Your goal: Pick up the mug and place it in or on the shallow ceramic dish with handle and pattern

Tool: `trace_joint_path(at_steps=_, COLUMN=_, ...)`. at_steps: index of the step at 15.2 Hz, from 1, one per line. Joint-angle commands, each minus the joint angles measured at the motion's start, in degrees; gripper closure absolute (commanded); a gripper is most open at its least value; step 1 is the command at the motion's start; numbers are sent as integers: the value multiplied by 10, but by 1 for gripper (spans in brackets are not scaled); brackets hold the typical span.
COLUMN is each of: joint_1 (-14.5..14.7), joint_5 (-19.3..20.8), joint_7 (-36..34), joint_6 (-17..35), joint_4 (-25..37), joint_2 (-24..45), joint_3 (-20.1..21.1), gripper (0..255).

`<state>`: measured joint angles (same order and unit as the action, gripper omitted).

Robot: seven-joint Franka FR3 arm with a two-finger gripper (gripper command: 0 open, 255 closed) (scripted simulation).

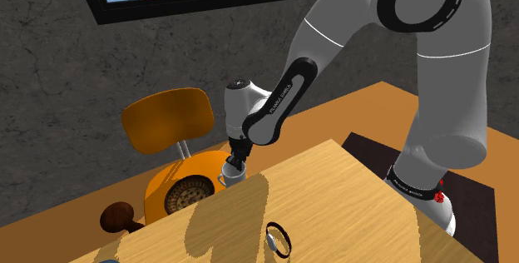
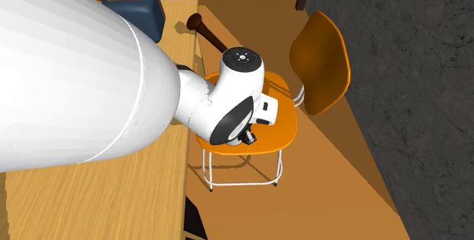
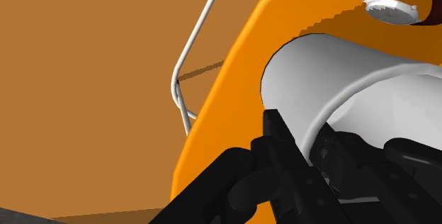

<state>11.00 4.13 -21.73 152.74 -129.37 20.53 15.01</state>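
In the shoulder view, my gripper [image 1: 234,170] points straight down beside the wooden table [image 1: 333,211]. Its fingers are closed on the rim of a white mug [image 1: 229,179]. The mug hangs upright with its long axis vertical and its mouth up toward my hand. It is at the edge of the patterned dish [image 1: 185,196], which lies on the orange chair [image 1: 166,120]. I cannot tell whether mug and dish touch. A separate dark brown knobbed object is at this view's left.

In the second exterior view, my gripper [image 2: 245,135] hangs dark over the chair seat [image 2: 285,128].

In the wrist view, the mug's [image 3: 333,66] mouth faces my gripper [image 3: 304,166] and its body runs away from me. One finger [image 3: 278,134] presses on the outside of its wall.
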Motion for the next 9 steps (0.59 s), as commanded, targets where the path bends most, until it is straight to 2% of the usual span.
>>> trace_joint_path(at_steps=1, joint_1=0, joint_5=0, joint_7=0, joint_6=0, joint_4=0, joint_2=0, joint_3=0, gripper=255)
trace_joint_path(at_steps=5, joint_1=0, joint_5=0, joint_7=0, joint_6=0, joint_4=0, joint_2=0, joint_3=0, gripper=255)
trace_joint_path(at_steps=9, joint_1=-6, joint_5=-12, joint_7=7, joint_6=-26, joint_4=-1, joint_2=-28, joint_3=8, gripper=255)
